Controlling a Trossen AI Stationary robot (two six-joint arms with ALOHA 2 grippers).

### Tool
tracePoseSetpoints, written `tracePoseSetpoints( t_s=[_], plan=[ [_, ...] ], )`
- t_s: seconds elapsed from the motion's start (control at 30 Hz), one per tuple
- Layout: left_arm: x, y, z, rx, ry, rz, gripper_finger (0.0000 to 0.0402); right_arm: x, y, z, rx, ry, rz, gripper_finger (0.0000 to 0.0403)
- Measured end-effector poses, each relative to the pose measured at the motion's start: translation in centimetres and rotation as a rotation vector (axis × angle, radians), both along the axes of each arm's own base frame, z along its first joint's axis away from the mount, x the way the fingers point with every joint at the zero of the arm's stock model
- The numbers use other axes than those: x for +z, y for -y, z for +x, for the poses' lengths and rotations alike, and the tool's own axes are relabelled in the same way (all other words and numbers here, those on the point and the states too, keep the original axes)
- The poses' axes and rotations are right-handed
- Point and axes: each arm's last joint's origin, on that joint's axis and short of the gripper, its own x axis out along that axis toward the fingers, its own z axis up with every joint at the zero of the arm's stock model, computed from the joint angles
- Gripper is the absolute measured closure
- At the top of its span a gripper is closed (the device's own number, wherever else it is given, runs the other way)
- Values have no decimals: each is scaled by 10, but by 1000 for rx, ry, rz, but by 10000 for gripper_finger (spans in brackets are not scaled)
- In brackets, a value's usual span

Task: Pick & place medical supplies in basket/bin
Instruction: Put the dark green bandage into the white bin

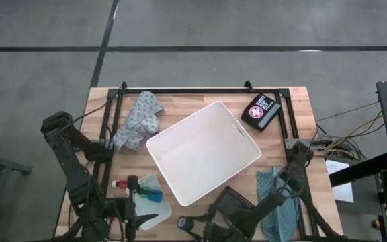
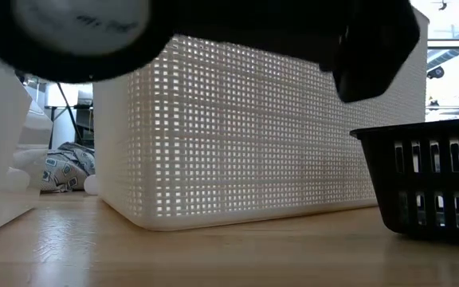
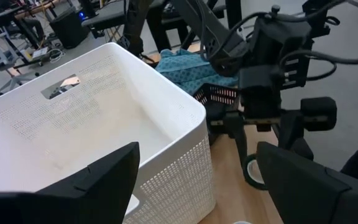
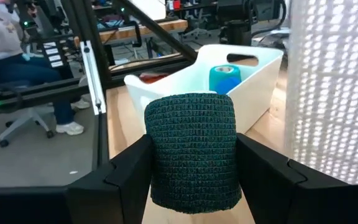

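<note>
Bin: large, white, perforated walls, mid-table, nothing seen inside.
Bin heading: turned askew to the table edges; long axis from near-left corner toward far-right; handle slot in the far-right short wall.
Bin edges: near corner close to the table's front edge, between both grippers; far corner short of the black frame rail along the back.
Room left of bin: patterned cloth just beside the far-left wall; small clear tray near the front-left, blue roll in it.
Room right of bin: black first-aid pouch near the far-right corner; second patterned cloth at front-right; small black basket beside the near-right wall.
Left gripper: raised over the small tray, jaws spread wide, nothing between them.
Right gripper: low at the front edge beside the bin wall, jaws clamped on a dark green bandage roll, roll upright.
Beyond table: seated person on an office chair, well apart.
</note>
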Motion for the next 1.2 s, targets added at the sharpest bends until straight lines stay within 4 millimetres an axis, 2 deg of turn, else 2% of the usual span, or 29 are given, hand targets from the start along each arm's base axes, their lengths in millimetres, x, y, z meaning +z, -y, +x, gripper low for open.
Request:
tracePoseSetpoints(
  t_s=[0.17, 0.4, 1.2],
  plan=[
    [0, 0, 0, 0, 0, 0, 73, -9, 1, 5, 48, -18, 27, 197],
    [0, 0, 0, 0, 0, 0, 73, -23, 6, 6, 31, -57, 88, 197],
    [0, 0, 0, 0, 0, 0, 73, -24, 9, 9, 45, -80, 133, 197]
  ],
)
